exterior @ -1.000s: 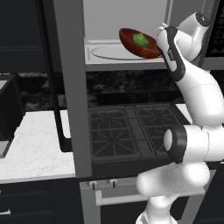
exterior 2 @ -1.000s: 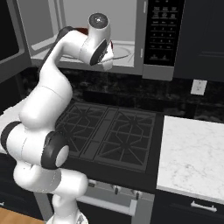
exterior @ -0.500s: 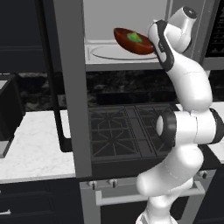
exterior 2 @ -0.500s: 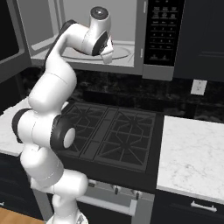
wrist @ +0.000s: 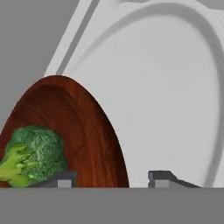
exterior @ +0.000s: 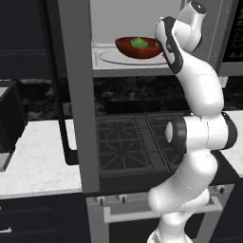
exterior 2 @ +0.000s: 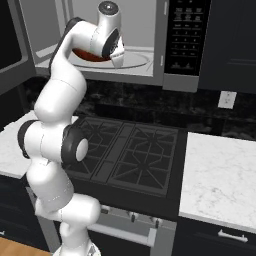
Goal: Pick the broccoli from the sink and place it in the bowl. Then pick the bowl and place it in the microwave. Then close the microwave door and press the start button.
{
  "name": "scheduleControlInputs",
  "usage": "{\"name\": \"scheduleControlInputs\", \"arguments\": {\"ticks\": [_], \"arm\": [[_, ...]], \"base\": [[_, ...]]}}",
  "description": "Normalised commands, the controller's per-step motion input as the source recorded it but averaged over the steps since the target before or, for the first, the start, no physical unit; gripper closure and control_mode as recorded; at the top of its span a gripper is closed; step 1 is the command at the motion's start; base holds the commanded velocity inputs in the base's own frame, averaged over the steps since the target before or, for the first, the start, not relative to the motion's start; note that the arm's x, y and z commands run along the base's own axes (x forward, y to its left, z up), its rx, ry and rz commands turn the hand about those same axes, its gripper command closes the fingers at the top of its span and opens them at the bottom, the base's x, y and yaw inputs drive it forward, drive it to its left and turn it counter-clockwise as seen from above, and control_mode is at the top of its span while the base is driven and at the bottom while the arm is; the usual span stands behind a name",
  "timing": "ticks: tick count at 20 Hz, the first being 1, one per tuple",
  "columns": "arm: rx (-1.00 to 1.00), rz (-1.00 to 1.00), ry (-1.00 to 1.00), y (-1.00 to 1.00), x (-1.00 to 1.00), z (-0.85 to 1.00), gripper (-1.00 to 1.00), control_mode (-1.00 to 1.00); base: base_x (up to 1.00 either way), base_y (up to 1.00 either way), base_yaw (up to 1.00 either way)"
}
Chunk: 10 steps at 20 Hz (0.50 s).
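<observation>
The reddish-brown bowl [exterior: 137, 48] sits level inside the open microwave [exterior: 142, 28], over the round turntable [exterior: 111, 59]; whether it touches the glass I cannot tell. The broccoli [exterior: 138, 42] lies in the bowl. My gripper [exterior: 163, 47] is open around the bowl's right rim. In the hand view the bowl [wrist: 87, 140] and broccoli [wrist: 35, 153] fill the lower left, the rim passes between my gripper's [wrist: 111, 180] fingers, and the turntable [wrist: 166, 96] spreads beyond. The microwave door [exterior: 78, 95] stands open to the left, its black handle [exterior: 59, 95] facing out. A black appliance is at far left.
The black button panel [exterior 2: 185, 35] is on the microwave's right side. A gas stove [exterior 2: 130, 150] lies below the microwave, with marble counter [exterior 2: 220, 175] to its right and more counter [exterior: 38, 161] to its left. My arm partly hides the bowl [exterior 2: 87, 54] in the right base view.
My arm has carried the bowl with the broccoli deeper into the microwave and brought it from tilted to level, lower over the turntable.
</observation>
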Motion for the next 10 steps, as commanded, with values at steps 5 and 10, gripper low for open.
{"name": "scheduleControlInputs", "arguments": {"ticks": [5,10], "arm": [[0.00,0.00,-0.18,0.09,-0.55,-0.04,-1.00,-1.00],[0.00,0.00,-0.13,0.17,-0.79,-0.33,-1.00,-1.00]], "base": [[0.00,0.00,0.00],[0.00,0.00,0.00]]}}
